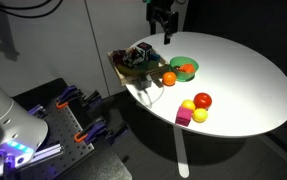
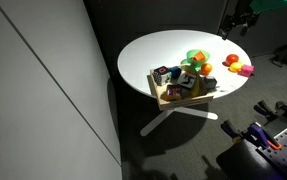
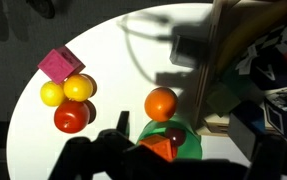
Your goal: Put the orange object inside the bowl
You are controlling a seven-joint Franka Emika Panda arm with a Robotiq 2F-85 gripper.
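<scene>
Wrist view: orange object (image 3: pixel 160 103) beside bowl (image 3: pixel 190 150); gripper (image 1: pixel 164 33) open, empty, pointing down, high above table (image 1: pixel 243 80).

The basket (image 1: pixel 131 60) is crowding the orange object (image 1: pixel 169 77) from the left, the bowl (image 1: pixel 178 62) from the far side; bare worktop (image 1: pixel 243 70) is lying open on the right.

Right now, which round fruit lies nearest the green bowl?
The orange ball, alone right beside the bowl; the red ball and two yellow balls cluster by the pink block, farther off.
</scene>
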